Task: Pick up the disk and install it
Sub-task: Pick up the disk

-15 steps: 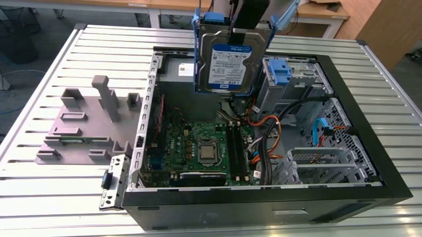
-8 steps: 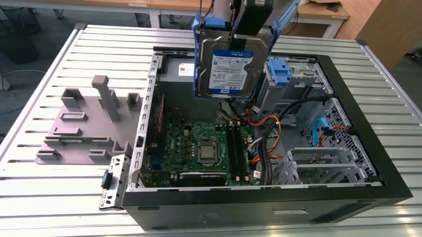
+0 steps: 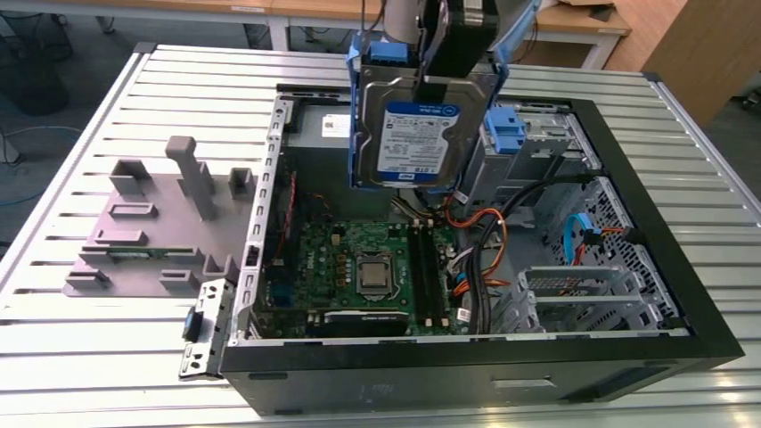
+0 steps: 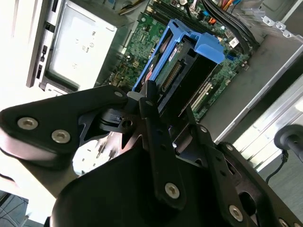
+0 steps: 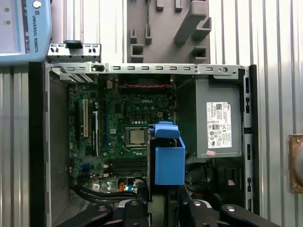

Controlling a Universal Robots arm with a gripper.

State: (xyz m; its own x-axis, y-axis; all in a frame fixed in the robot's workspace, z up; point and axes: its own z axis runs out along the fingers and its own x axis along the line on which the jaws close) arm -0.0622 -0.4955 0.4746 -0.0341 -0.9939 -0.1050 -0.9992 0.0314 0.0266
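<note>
Gripper [image 3: 452,53] comes down from the top of the exterior view, jaws clamped on the upper end of the disk [image 3: 419,134]. The disk hangs upright in the air over the open computer case [image 3: 666,330], clear of everything below, with its white-and-blue label facing the exterior camera. Its blue caddy frames both long sides.

In the second wrist view the black fingers [image 4: 156,127] pinch the disk [image 4: 184,71] across its thickness. In the first wrist view the disk [image 5: 169,158] shows end-on, over the motherboard [image 5: 118,123] just beside the processor socket, with the gripper [image 5: 163,208] at the bottom of the picture.

Grey power-supply box [image 5: 215,118] with a white sticker sits in the case's far corner. Empty blue bracket [image 3: 509,129] stands in the drive bay just to the exterior view's right of the disk. Orange and blue cables [image 3: 476,232] run below it. Grey fixture block [image 3: 143,223] lies on the slatted metal table [image 3: 71,357], on the exterior view's left of the case.
</note>
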